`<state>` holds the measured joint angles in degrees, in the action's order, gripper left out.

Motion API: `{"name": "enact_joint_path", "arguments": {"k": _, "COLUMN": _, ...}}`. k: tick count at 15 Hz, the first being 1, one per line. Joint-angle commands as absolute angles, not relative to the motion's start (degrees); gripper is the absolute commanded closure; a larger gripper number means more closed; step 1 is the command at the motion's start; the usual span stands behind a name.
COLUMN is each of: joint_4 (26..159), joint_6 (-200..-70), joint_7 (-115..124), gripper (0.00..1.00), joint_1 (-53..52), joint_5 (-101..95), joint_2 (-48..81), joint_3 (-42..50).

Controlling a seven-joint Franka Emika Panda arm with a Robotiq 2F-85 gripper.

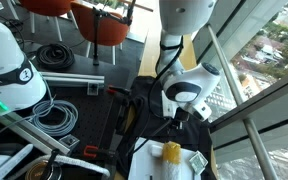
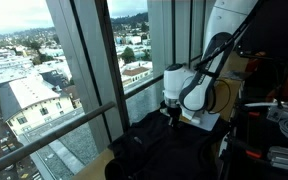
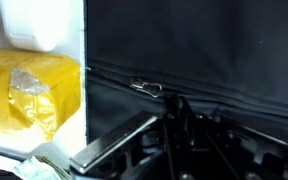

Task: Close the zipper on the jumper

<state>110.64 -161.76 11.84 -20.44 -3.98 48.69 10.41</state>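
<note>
The jumper point(image 3: 204, 40) fills the wrist view as flat black fabric; in both exterior views it lies as a dark heap point(image 1: 144, 100) point(image 2: 154, 150) under the arm. The zipper point(image 3: 239, 106) runs across it as a thin dark ridge. A small metal pull tab point(image 3: 147, 87) sticks out to the left of my fingertips. My gripper point(image 3: 176, 105) is nearly shut, its tips slightly apart right on the zipper line at the pull. In the exterior views the gripper point(image 1: 181, 118) point(image 2: 171, 112) points straight down into the fabric, and its tips are hidden there.
A white tray point(image 3: 84, 60) borders the jumper, holding a yellow bag point(image 3: 29, 95) point(image 1: 171, 152) and a white bottle point(image 3: 34, 25). Coiled cables point(image 1: 54, 55) and orange chairs point(image 1: 99, 20) stand behind. A glass wall with a rail point(image 2: 54, 130) runs close by.
</note>
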Motion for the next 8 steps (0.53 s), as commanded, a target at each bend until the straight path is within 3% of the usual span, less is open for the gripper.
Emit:
{"name": "enact_joint_path", "arguments": {"k": 1, "joint_4": 110.25, "joint_6": -160.51, "joint_7": 13.65, "gripper": 0.98, "joint_1": -22.71, "joint_5": -6.36, "joint_2": 47.65, "joint_3": 10.92}}
{"name": "enact_joint_path", "arguments": {"k": 8, "joint_4": 107.13, "joint_6": -159.86, "joint_7": 11.88, "gripper": 0.98, "joint_1": -22.98, "joint_5": -8.08, "joint_2": 48.69, "joint_3": 9.58}}
